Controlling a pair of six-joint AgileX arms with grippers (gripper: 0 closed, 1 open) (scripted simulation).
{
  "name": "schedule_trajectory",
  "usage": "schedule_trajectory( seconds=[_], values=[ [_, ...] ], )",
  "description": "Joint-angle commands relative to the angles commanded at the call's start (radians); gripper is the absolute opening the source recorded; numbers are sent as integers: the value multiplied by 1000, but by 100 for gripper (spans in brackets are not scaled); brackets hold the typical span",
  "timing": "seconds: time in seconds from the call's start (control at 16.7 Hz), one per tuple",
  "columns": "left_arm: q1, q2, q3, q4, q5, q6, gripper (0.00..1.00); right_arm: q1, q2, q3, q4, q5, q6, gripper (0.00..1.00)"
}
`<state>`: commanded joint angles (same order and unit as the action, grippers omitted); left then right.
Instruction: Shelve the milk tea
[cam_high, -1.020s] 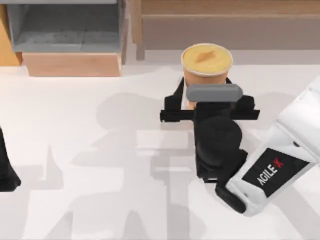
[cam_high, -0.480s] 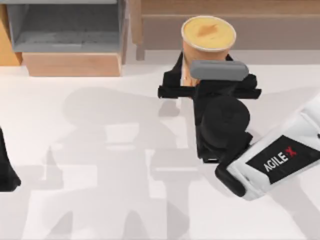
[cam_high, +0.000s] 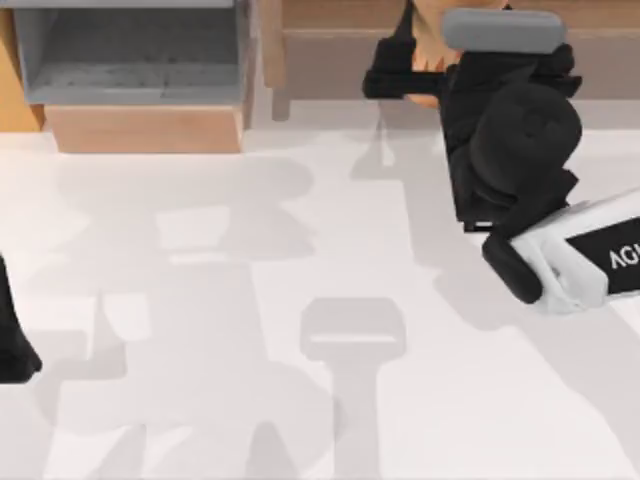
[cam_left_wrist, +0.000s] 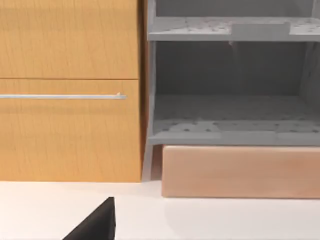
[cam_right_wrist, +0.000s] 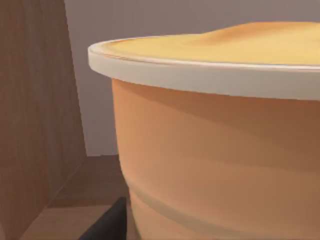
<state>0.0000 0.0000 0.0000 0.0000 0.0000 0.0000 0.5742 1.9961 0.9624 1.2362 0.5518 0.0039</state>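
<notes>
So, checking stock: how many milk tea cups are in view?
1. The milk tea is held in the right tool at the wooden shelf, top view's upper right. Others may be hidden.

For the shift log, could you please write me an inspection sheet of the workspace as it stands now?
Surface: white table, shadows only.
Job's things: milk tea held up at the wooden shelf, mostly hidden from above by the arm.
Clutter: nothing seen.
Grippers: right end effector shut on the milk tea at the table's far edge; left end effector parked at the table's left edge.
Cables: nothing seen.
Surroundings: grey rack, orange cabinet.
</notes>
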Motion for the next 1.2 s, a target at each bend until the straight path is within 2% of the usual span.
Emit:
schedule_trajectory(
  seconds=[0.66,0.9,1.2],
  values=[
    [0,0,0,0,0,0,100,-286,-146,83,-295,-281,-17,0],
    [0,0,0,0,0,0,100,-356,-166,106,-359,-335,-19,0],
    [0,0,0,0,0,0,100,-376,-173,114,-376,-350,-19,0]
  ],
)
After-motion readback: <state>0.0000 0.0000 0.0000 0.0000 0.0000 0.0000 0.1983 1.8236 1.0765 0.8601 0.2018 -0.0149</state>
